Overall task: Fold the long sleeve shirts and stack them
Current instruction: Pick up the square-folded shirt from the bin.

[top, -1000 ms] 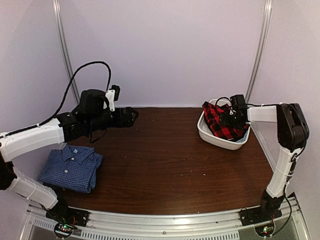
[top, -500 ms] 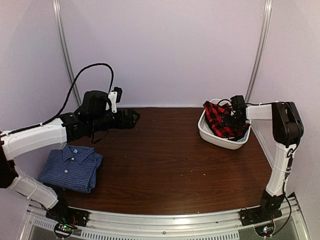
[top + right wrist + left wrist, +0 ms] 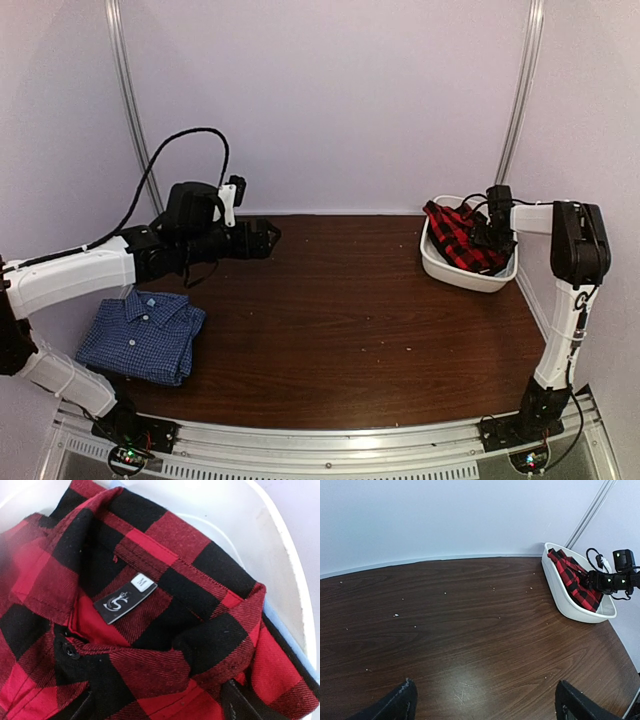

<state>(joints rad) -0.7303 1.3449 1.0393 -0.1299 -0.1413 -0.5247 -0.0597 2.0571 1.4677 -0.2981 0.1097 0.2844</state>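
Red-and-black plaid shirt lies crumpled in a white tub at the far right of the desk. The right gripper is lowered onto it, its fingers spread either side of a ridge of cloth below the collar label, not clamped. The left gripper hovers over bare desk, fingers wide and empty. The blue check shirt sits folded at the near left. Fetching the second shirt appears to be the step in hand; next, the fingers must pinch the cloth and lift it clear of the tub.
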